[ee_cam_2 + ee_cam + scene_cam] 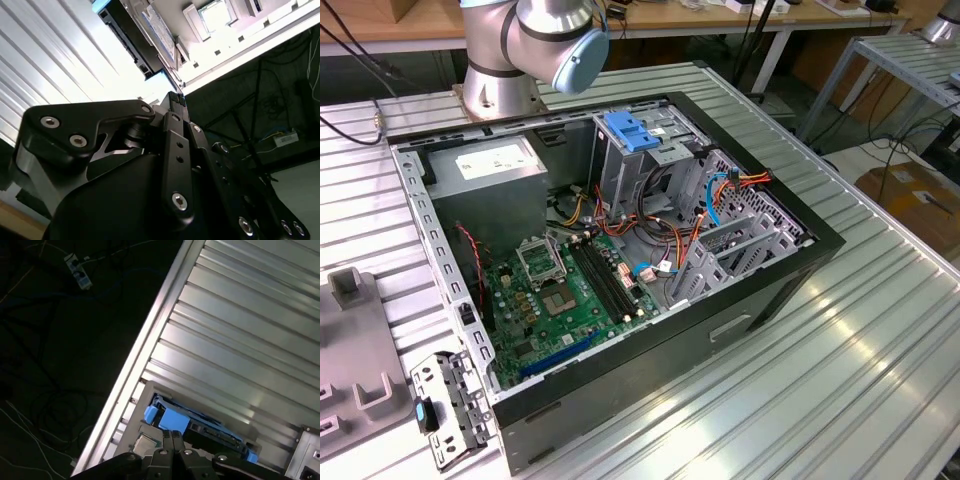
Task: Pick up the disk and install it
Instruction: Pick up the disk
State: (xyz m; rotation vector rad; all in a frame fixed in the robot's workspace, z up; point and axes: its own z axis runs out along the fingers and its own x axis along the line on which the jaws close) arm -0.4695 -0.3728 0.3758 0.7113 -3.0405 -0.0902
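Observation:
The disk (210, 430) stands on its edge in a grey holder near the edge of the ribbed aluminium table (240, 340), its blue side rail (167, 417) facing the camera. In the second wrist view the disk (157, 27) shows its printed label and black edge. My gripper (172, 436) hovers just short of the disk, apart from it. In the second wrist view the gripper (175, 98) is shut, its fingertips pressed together with nothing between them.
An open computer case (720, 330) lies on the table. It holds a drive cage with a blue handle (630, 130), a grey power-supply box (485, 165), a green motherboard (570, 290) and loose cables. The arm's base (505, 60) stands behind it. Grey fixtures (360, 370) sit at the exterior view's left.

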